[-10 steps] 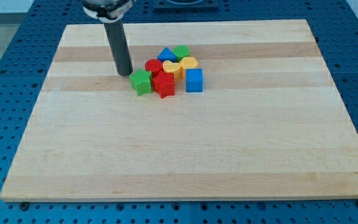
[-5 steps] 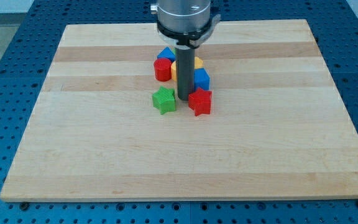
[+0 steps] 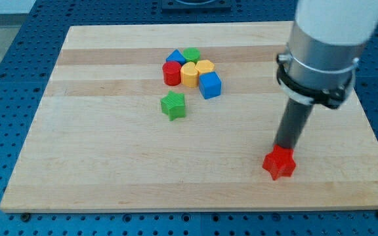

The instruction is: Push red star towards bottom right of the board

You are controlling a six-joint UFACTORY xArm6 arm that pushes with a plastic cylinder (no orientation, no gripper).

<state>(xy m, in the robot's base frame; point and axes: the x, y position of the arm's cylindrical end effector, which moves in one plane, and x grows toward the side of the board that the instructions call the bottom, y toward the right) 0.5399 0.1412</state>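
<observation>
One dark rod comes down from the view's top right, and my tip (image 3: 284, 148) touches the upper edge of the red star (image 3: 279, 164); it has no jaws to open or close. The red star lies near the bottom right of the wooden board (image 3: 110, 170). Well apart, toward the view's upper left, the green star (image 3: 173, 105) lies alone. Just above it sits a cluster: blue cube (image 3: 209, 85), two yellow blocks (image 3: 189, 75) and (image 3: 205, 66), red cylinder (image 3: 171, 73), blue triangle (image 3: 175, 57) and green block (image 3: 191, 54).
</observation>
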